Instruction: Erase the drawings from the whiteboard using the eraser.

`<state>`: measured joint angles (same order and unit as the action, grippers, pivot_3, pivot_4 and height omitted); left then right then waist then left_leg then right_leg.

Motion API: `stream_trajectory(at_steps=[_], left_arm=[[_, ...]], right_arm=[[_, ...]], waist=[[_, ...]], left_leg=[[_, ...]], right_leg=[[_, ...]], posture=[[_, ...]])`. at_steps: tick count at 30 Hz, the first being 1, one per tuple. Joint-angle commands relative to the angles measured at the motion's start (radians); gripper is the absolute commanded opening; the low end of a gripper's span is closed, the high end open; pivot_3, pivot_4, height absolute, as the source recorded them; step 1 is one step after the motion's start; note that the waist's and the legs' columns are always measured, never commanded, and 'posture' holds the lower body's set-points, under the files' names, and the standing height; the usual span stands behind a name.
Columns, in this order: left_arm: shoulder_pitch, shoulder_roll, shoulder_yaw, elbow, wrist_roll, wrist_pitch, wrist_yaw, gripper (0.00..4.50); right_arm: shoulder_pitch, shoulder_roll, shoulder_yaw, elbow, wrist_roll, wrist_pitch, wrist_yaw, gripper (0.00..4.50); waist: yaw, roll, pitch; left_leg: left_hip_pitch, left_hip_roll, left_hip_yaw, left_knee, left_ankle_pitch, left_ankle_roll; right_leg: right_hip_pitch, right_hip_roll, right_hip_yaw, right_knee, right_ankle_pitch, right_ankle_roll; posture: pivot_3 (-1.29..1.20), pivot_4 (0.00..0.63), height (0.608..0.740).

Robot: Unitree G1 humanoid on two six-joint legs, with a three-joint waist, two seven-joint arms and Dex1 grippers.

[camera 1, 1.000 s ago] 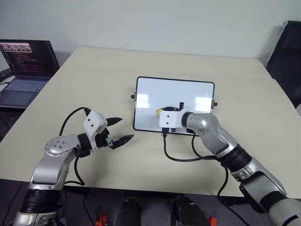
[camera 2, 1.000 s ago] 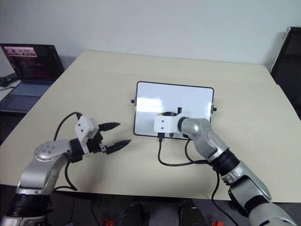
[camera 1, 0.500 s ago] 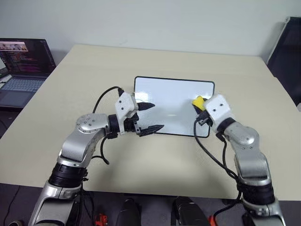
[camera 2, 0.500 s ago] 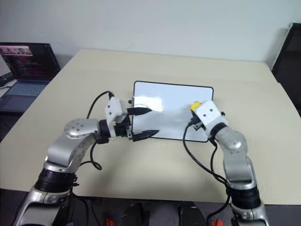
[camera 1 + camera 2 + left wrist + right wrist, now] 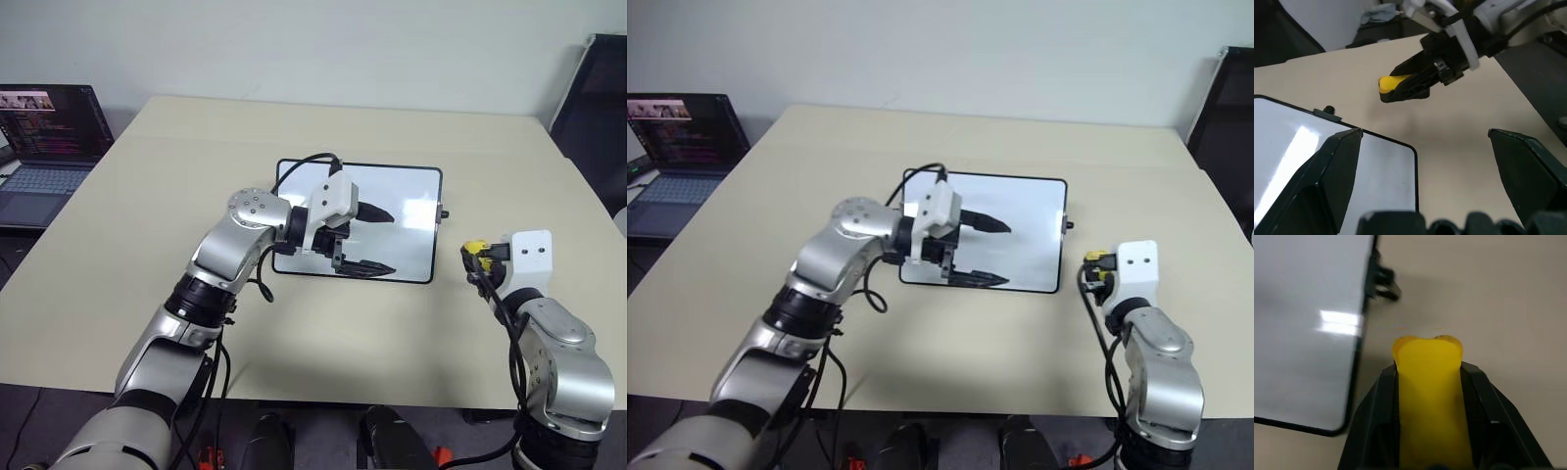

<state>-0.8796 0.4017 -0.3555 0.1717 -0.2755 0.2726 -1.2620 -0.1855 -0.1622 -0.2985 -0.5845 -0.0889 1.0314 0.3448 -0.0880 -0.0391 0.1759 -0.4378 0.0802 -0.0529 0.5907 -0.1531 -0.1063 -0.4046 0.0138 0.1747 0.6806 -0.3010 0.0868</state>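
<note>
The right gripper [image 5: 474, 254] is clamped on the small yellow block eraser [image 5: 1431, 382], just off the right edge of the glossy black-framed whiteboard [image 5: 411, 191]. The left gripper [image 5: 378, 240] hangs over the board, fingers spread wide and empty. No blue drawings are visible on the bare white surface; I judge the risk is the two arms colliding if the eraser swings inward.

A whiteboard [image 5: 411, 211] lies flat near the middle of a table [image 5: 147, 215], and a laptop [image 5: 44, 137] sits on a separate surface off the table's far left edge. The left gripper [image 5: 377, 240] hangs over the board, pointing toward the robot's right. The right gripper [image 5: 474, 257] sits over bare table just right of the board, with the eraser [image 5: 1430, 396] between its fingers.
</note>
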Motion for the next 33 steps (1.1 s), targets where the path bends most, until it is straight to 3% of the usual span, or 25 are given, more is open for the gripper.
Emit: stream_trajectory(at_steps=[1,11,16,20,21,29,33], left_arm=[[-0.047,-0.036,-0.031,0.047,0.050,-0.070,-0.025,4.50],[-0.072,-0.110,-0.059,0.139,0.142,-0.163,-0.026,4.50],[-0.067,-0.115,-0.059,0.134,0.151,-0.168,-0.033,4.50],[-0.063,-0.112,-0.049,0.135,0.155,-0.164,-0.029,4.50],[-0.061,-0.111,-0.045,0.132,0.154,-0.160,-0.027,4.50],[0.082,0.004,0.174,-0.050,0.055,0.043,0.137,4.50],[0.279,0.069,0.329,-0.280,0.000,0.213,0.295,4.50]], right_arm=[[-0.032,-0.039,-0.028,0.053,0.029,-0.027,-0.024,1.28],[-0.072,-0.108,-0.052,0.242,0.086,-0.116,-0.076,1.28],[-0.081,-0.127,-0.054,0.328,0.109,-0.177,-0.093,2.82],[-0.091,-0.133,-0.051,0.367,0.134,-0.214,-0.102,4.31],[-0.093,-0.134,-0.050,0.371,0.138,-0.223,-0.103,4.46],[-0.010,-0.090,0.033,0.031,0.193,-0.275,-0.111,4.46],[0.110,-0.051,0.139,-0.124,0.209,-0.273,-0.119,4.46]], waist=[[0.000,0.001,0.000],[0.001,0.002,0.001],[0.001,0.003,0.002],[0.001,0.003,0.002],[0.001,0.004,0.002],[-0.009,0.010,0.005],[-0.004,0.010,0.004]], left_leg=[[0.000,0.000,0.000,0.000,0.000,0.000],[-0.001,0.000,0.000,-0.002,0.000,0.000],[-0.001,0.000,0.000,-0.002,0.000,0.000],[-0.001,0.000,0.000,-0.002,0.000,0.000],[-0.001,0.000,0.000,-0.002,0.000,0.000],[0.000,0.001,-0.002,-0.003,0.000,0.000],[-0.001,0.001,-0.003,-0.003,0.000,0.000]], right_leg=[[0.000,0.000,0.000,0.000,0.000,0.001],[0.000,0.000,0.000,0.000,0.000,0.002],[0.000,0.000,0.000,0.000,0.000,0.003],[0.000,0.000,0.000,0.000,0.000,0.003],[0.000,0.000,0.000,0.000,0.000,0.003],[-0.001,0.002,0.000,0.001,-0.001,0.002],[0.000,0.001,-0.001,0.000,-0.002,0.003]], posture=[[0.00,0.150,0.740],[0.00,0.150,0.740],[0.00,0.150,0.740],[0.00,0.150,0.740],[0.00,0.150,0.740],[0.00,0.150,0.740],[0.00,0.150,0.740]])
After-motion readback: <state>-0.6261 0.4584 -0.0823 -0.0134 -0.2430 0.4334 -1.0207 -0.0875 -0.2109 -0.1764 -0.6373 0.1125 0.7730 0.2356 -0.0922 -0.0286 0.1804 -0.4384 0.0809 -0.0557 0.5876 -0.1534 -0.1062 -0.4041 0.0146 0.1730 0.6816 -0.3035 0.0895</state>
